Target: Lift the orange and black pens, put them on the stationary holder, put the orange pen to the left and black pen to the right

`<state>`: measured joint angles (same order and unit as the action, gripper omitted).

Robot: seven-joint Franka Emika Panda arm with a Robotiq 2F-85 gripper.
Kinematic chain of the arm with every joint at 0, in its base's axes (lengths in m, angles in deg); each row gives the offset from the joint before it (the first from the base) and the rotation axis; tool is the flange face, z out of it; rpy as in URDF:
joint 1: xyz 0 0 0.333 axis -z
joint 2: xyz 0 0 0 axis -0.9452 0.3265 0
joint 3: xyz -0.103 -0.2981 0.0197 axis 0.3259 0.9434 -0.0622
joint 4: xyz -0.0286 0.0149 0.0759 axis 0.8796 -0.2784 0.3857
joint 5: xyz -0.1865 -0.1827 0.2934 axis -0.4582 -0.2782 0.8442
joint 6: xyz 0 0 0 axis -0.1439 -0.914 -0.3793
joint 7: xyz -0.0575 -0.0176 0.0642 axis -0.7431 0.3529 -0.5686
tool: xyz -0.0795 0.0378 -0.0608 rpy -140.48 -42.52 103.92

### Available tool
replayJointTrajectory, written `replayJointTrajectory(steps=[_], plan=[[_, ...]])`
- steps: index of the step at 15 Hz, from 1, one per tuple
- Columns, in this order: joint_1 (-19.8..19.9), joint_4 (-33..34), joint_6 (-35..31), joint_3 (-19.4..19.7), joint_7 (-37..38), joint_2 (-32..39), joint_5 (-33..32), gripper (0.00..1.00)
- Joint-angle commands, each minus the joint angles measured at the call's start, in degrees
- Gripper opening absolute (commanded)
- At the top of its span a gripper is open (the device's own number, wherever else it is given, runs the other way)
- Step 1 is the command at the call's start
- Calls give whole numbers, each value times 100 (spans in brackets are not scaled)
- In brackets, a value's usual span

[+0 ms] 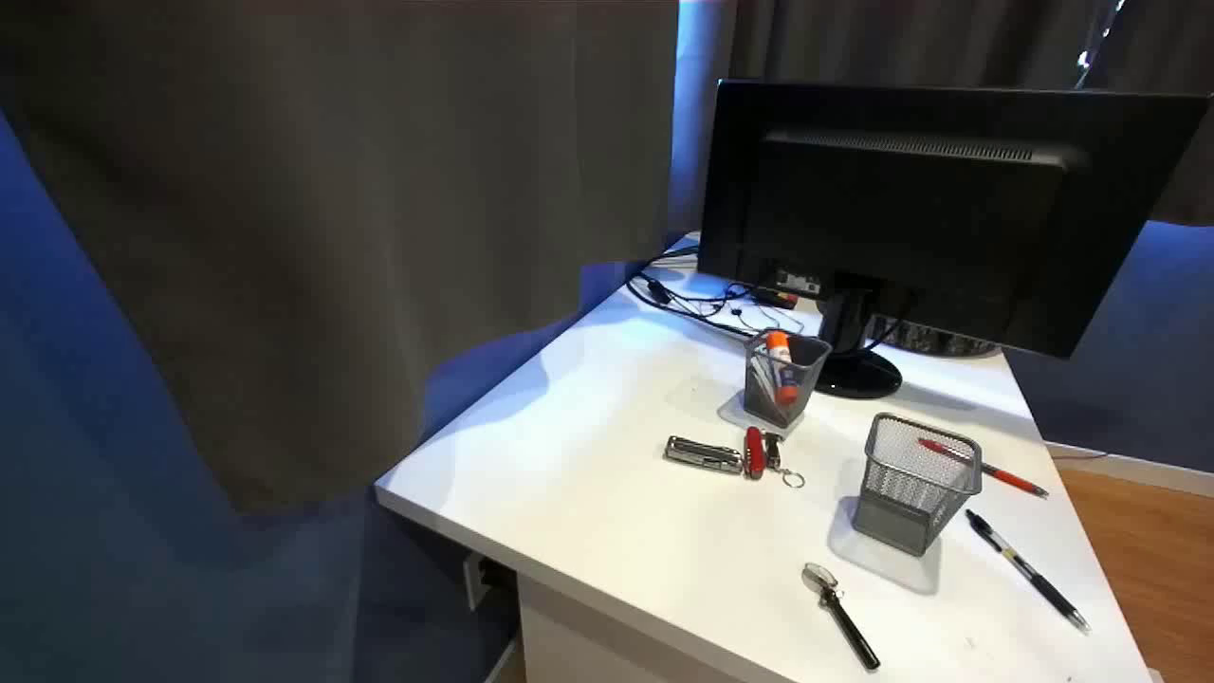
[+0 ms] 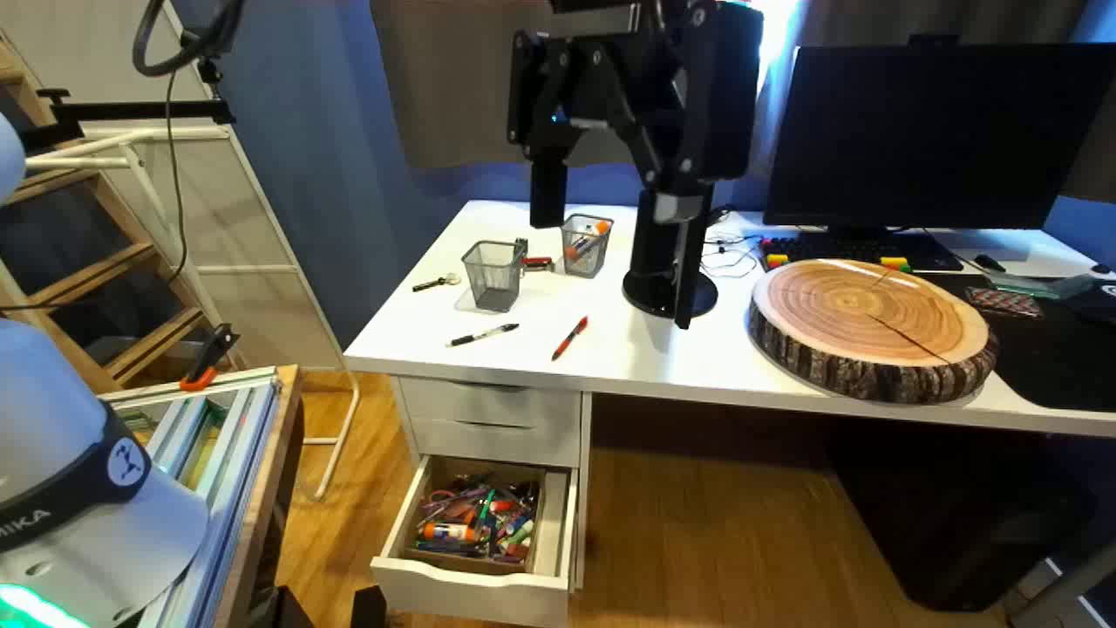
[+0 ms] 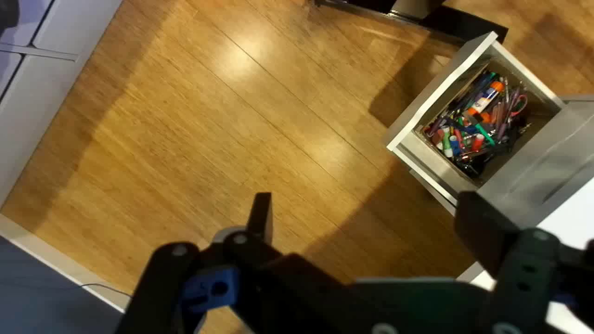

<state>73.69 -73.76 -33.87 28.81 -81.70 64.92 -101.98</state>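
The orange pen lies on the white desk beside the empty grey mesh holder; its far part shows through the mesh. In an exterior view the orange pen lies right of the black pen. The black pen has a clear barrel section and lies near the desk's front edge. The holder stands upright behind the pens. My gripper is open and empty, in the air in front of the desk. In the wrist view its fingers are wide apart above the floor; pens and holder are out of view there.
A second mesh holder contains a glue stick. A multitool, a red pocketknife and a magnifier lie on the desk. A wood slab and monitor stand right. A drawer is open below.
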Motion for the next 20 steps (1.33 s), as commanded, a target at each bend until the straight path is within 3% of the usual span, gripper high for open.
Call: replayJointTrajectory(steps=[1,6,10,15,20], plan=[[-13,8,12,10,3,1,-2,100],[-13,8,12,10,4,1,-2,100],[-495,369,-191,-304,-123,871,280,100],[-1089,668,-1214,-832,-513,2043,749,100],[-1124,924,-2304,-1267,-982,3034,1367,100]])
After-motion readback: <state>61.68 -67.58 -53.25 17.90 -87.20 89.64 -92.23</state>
